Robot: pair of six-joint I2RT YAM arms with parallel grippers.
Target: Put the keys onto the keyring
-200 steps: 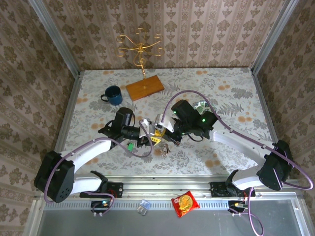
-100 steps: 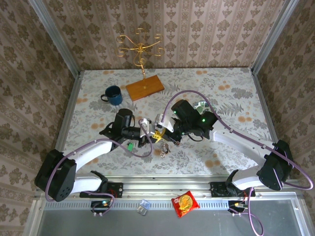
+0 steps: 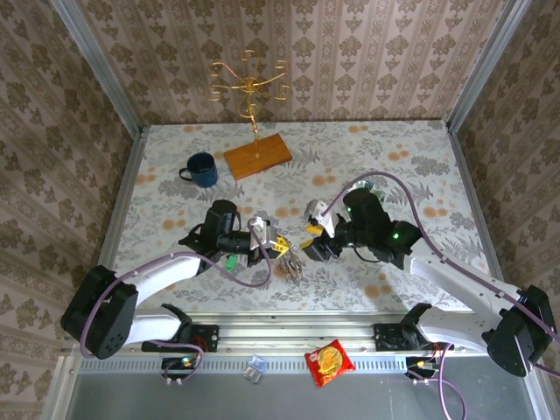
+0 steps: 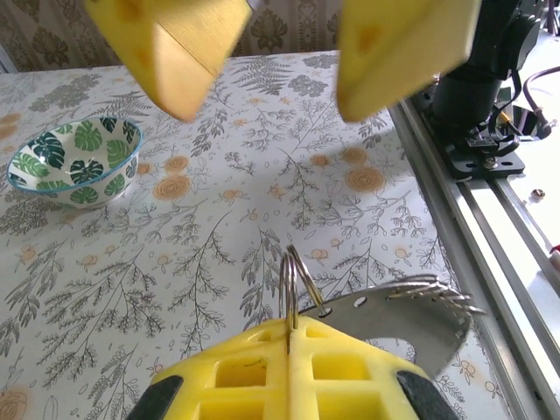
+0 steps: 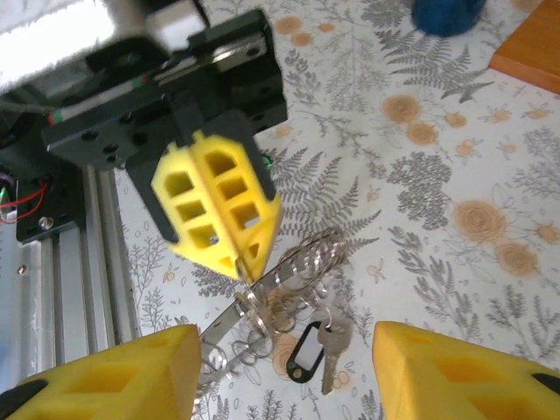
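1. The keyring hangs down, pinched in the left hand, likely presenting its loop for threading.
2. The keys sit just below it, by the desk.
3. The right hand faces it, spread wide, empty.

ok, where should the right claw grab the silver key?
Likely the blade of the silver key, approached end-on from its free tip: the head is tied in beside the black tag, and the left claw, shut on the keyring, crowds that end.
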